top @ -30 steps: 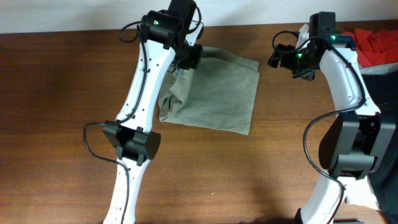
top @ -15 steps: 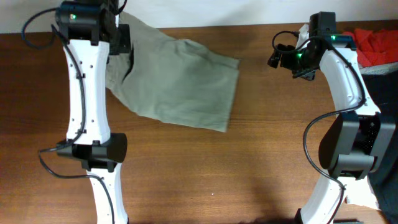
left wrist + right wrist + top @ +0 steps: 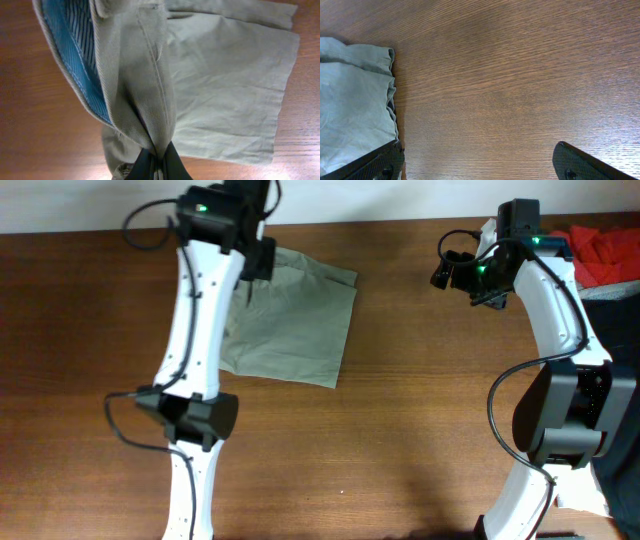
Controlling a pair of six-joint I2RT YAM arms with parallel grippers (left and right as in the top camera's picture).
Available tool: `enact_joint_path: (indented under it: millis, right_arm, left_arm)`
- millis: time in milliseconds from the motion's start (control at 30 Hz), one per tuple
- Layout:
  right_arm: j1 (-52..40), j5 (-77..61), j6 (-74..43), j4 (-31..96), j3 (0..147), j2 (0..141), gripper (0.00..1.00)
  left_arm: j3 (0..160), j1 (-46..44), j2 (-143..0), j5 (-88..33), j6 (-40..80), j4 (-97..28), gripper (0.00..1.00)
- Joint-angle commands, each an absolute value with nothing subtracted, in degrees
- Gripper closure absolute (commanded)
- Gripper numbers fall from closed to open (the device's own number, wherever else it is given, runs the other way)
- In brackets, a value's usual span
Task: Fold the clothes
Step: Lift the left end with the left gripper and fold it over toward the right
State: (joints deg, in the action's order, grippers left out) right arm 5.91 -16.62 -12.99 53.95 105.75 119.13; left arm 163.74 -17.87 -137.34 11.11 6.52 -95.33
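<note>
Left wrist: left jaws clamped on bunched edge of olive garment (image 3: 225, 90), rest on worktop (image 3: 30, 125); right jaws wide, empty. Fold prob. barely begun.

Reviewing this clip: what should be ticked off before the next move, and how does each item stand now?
1. Left jaws gripping the garment: ok, shut on a bunched fold.
2. Garment lying flat: not ok, one part is lifted and twisted, with the blue lining showing.
3. Right jaws free: ok, open over the bare table.
4. Right jaws on the garment: not ok, apart from its edge.
5. Red clothes out of the way: ok, at the far right.
6. Garment's back edge on the table: ok to the right of the left arm.
</note>
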Motion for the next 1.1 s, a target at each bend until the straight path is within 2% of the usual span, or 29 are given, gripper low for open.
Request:
enact_joint_path:
  millis: [0, 400, 600, 900, 1067]
  right_arm:
    - [6.1, -16.9, -12.4, 54.0, 106.0, 119.5, 0.01]
    - [6.1, -16.9, -12.4, 54.0, 106.0, 119.5, 0.01]
    - [6.1, -16.9, -12.4, 54.0, 106.0, 119.5, 0.01]
    - [6.1, -16.9, -12.4, 54.0, 106.0, 119.5, 0.01]
    - [6.1, -16.9, -12.4, 54.0, 106.0, 119.5, 0.01]
  left_arm:
    - [163.9, -21.0, -139.7, 8.4, 6.4, -93.5, 1.0]
    - [163.9, -25.1, -144.1, 2.1, 5.8, -90.1, 0.99]
    - [163.9, -27.2, -146.2, -6.0, 2.7, -88.5, 1.0]
    - [163.9, -30.3, -152.1, -6.9, 1.7, -86.7, 0.98]
    - [163.9, -30.4, -153.3, -13.6, 1.7, -84.5, 0.98]
